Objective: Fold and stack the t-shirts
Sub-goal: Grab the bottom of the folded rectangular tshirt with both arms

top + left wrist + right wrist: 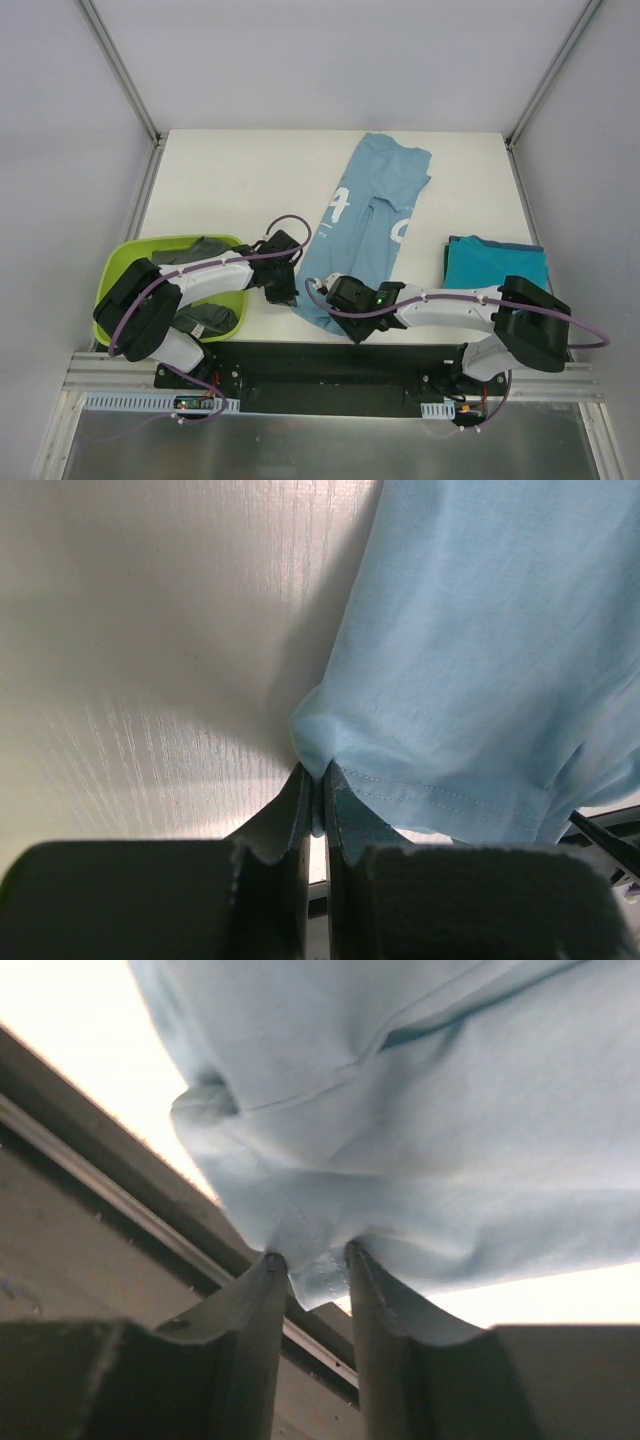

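A light blue t-shirt (370, 200) with white marks lies folded lengthwise down the middle of the table. My left gripper (290, 292) is shut on its near left corner; the left wrist view shows the jaws (318, 780) pinching the cloth (480, 660). My right gripper (335, 300) is at the shirt's near hem. In the right wrist view its jaws (312, 1257) stand a little apart with the hem (400, 1110) between them, not pressed tight. A folded teal t-shirt (495, 265) lies at the right. Dark grey t-shirts (200, 250) lie in a tub.
The lime-green tub (120, 265) stands at the near left, under my left arm. The black base rail (320, 360) runs along the table's near edge, just below the shirt's hem. Frame posts stand at the back corners.
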You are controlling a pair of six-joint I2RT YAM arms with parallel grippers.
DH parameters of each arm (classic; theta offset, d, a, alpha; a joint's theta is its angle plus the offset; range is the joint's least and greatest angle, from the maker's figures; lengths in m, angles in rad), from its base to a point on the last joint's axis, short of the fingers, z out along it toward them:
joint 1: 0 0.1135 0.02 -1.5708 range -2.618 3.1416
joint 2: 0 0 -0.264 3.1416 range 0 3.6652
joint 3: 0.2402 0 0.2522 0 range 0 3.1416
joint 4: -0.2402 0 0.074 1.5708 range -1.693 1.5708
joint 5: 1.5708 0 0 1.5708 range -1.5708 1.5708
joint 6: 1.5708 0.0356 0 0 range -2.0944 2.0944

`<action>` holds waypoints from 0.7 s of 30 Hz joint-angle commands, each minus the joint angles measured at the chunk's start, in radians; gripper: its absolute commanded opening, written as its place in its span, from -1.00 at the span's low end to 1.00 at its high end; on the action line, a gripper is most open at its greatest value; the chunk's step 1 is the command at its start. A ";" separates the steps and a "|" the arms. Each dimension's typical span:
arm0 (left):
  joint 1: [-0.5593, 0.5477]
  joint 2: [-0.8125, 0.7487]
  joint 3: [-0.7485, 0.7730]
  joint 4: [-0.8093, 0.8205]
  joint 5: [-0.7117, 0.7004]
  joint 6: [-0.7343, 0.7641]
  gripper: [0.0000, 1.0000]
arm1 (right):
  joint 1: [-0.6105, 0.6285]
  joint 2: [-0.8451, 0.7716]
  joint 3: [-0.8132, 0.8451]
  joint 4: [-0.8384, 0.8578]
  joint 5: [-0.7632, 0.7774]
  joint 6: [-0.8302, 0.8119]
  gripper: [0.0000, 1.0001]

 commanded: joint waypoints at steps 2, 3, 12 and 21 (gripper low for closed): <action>0.012 -0.047 -0.026 -0.035 -0.038 0.002 -1.00 | 0.002 0.029 -0.005 -0.062 0.149 0.086 -0.64; 0.015 -0.069 -0.033 -0.037 -0.042 -0.004 -1.00 | 0.006 0.022 -0.007 -0.062 0.142 0.086 -0.83; 0.027 -0.303 -0.078 -0.138 -0.081 0.033 -1.00 | 0.033 -0.127 -0.018 -0.013 -0.208 0.014 -0.99; 0.027 -0.557 -0.099 -0.229 -0.058 0.031 -0.98 | 0.037 -0.219 0.005 0.010 -0.404 0.019 -0.99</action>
